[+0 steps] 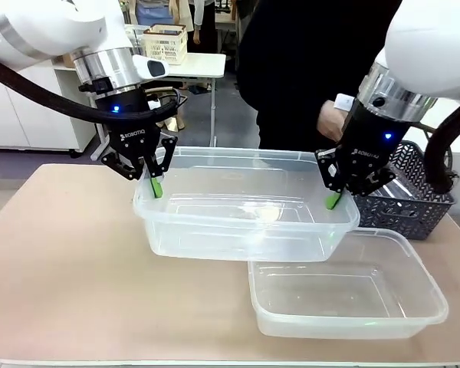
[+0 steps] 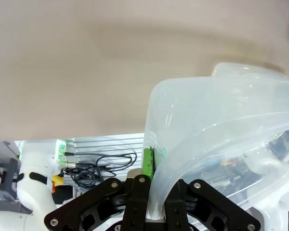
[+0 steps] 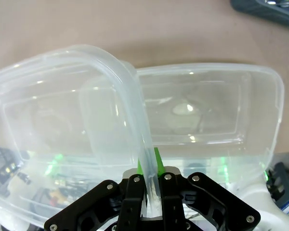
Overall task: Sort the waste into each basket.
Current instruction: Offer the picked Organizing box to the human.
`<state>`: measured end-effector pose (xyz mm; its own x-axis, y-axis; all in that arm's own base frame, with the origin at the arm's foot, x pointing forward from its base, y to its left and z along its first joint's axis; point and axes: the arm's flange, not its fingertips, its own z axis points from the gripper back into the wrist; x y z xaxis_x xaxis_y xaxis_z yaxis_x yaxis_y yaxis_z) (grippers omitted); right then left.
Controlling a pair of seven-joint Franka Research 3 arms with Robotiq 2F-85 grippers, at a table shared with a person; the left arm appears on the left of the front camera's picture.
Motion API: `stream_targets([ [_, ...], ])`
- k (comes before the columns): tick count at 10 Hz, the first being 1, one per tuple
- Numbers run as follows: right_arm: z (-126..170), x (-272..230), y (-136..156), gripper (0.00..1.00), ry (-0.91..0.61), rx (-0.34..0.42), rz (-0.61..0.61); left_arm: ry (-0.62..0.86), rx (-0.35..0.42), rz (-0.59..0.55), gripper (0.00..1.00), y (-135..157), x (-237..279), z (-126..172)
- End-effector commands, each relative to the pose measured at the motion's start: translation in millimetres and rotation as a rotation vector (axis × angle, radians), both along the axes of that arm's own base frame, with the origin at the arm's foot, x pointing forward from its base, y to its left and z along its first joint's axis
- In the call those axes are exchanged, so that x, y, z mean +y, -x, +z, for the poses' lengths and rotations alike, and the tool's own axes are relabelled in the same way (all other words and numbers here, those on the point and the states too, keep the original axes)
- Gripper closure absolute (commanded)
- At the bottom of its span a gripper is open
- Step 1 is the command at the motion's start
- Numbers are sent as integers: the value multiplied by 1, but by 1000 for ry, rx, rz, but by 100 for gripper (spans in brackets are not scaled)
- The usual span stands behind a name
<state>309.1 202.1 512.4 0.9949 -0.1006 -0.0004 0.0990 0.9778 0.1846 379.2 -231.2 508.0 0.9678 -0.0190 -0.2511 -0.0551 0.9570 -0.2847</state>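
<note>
**ops:** Pincer status?
**me:** I see the left gripper (image 1: 155, 186) clamped on the rim of the clear tub (image 1: 238, 230), at one short end. In my left wrist view the rim wall runs straight between the fingers, with the green pad (image 2: 148, 161) flat on it.
**ops:** Right side?
**me:** Same. The right gripper (image 1: 335, 199) is closed on the rim at the opposite short end. In my right wrist view the rim drops between the fingers, with its own green pad (image 3: 157, 159) against it.
**ops:** So the tub spans them?
**me:** Yes. It sits between the two pincers, long side across, mouth up. Both come down onto the rim from above. I can't tell if the base is clear of the table (image 1: 61, 261).
**ops:** Other one?
**me:** The second tub (image 1: 337, 328) is on the table, below the right gripper and nearer to me, mouth up. The held tub's near corner on that side overlaps the second tub's far rim in the front view. I can't tell whether they touch.
**ops:** Anything else close?
**me:** A dark lattice basket (image 1: 414, 203) is on the table just beside the right gripper, on its outer side. A person (image 1: 307, 69) in black stands beyond the held tub, with one hand (image 1: 331, 121) just behind the right gripper's wrist.
</note>
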Motion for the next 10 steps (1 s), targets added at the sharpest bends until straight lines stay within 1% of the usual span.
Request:
stream_targets([
  [1, 1, -2, -1, 96, 6, 3, 9, 29, 3, 8, 96, -2, -1, 10],
  [10, 1, -2, -1, 96, 6, 3, 9, 29, 3, 8, 96, -2, -1, 10],
])
